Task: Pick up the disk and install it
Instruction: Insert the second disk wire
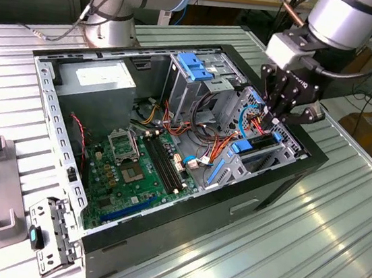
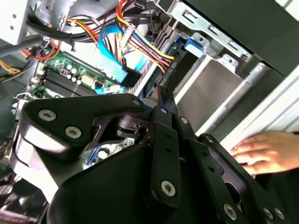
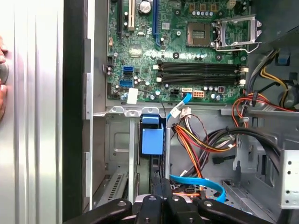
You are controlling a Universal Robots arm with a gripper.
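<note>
gripper over the drive cage

you are hovering the gripper (image 1: pixel 278 115), clenched and empty, at right of the exterior view.

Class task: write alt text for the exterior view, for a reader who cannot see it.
A black robot gripper hangs over the blue-railed drive cage at the exterior view's right end of an open black computer case on a ribbed metal table. The green motherboard and grey power supply box lie exposed.
</note>
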